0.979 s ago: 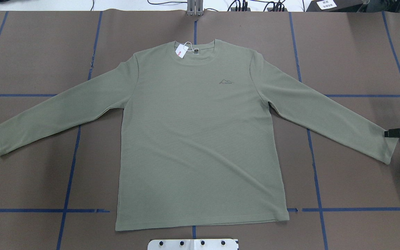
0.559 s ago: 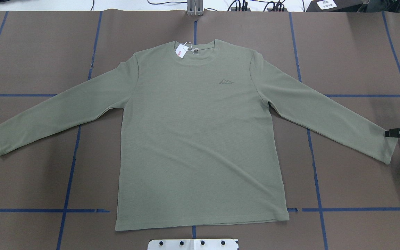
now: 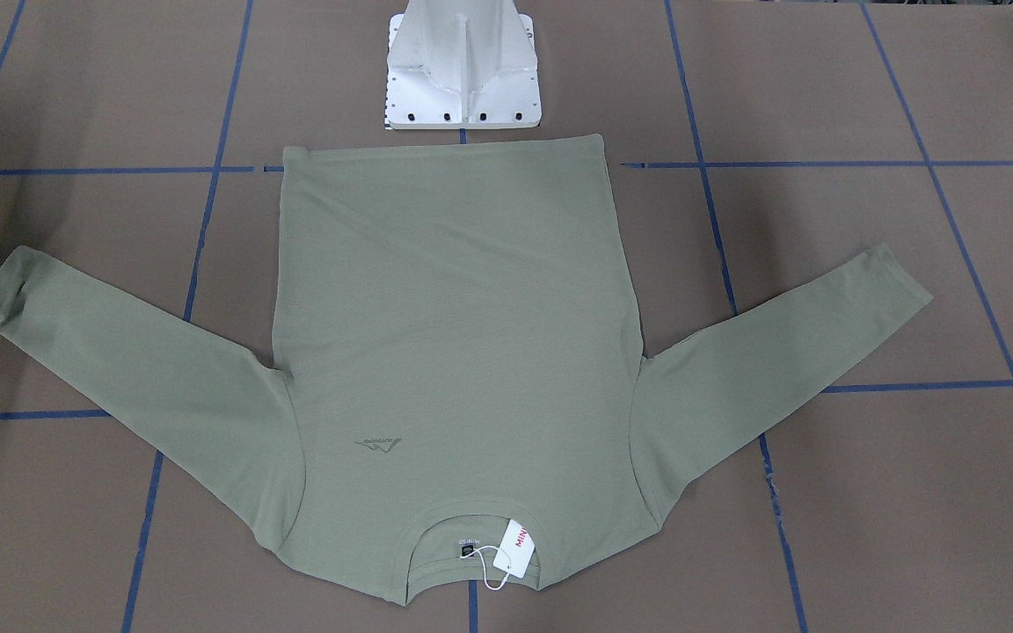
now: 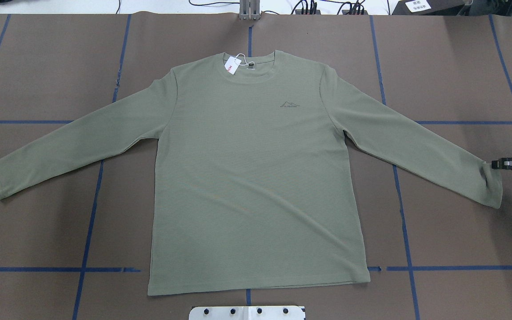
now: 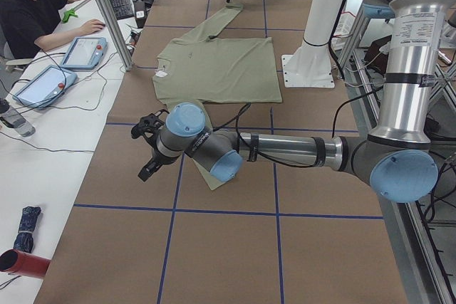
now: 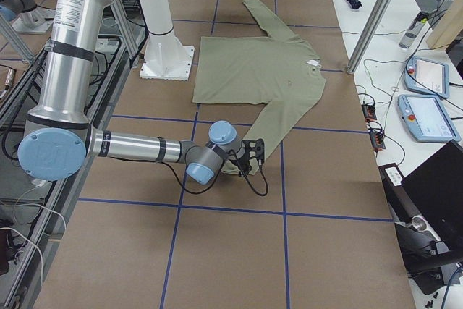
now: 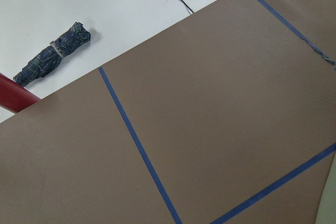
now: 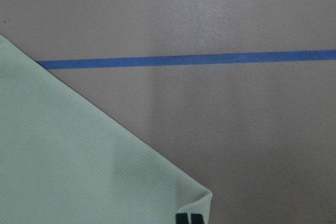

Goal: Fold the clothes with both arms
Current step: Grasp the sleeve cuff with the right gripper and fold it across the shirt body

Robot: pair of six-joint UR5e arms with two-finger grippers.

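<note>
Shirt lies flat and face up on the brown table, both sleeves spread out. Its collar with the white hang tag is on the side far from the robot.

The right arm reaches low and nearly level over the table, and you find the right gripper at the cuff of the sleeve on the robot's right. It pinches the edge of this cuff, and the cloth makes a small wrinkle just beside it.

The left arm also stretches out, but higher up, past the end of the other sleeve. The left gripper hangs above bare paper beyond that cuff. It shows only in the exterior left view, and it is spread wide open.

The overhead and front views show only the tip of the right gripper at the frame's edge. The right wrist view shows the black fingertips at the corner of the cuff. The left wrist view shows only a strip of cloth at its edge, paper, blue tape and a folded umbrella on a white table.
</note>
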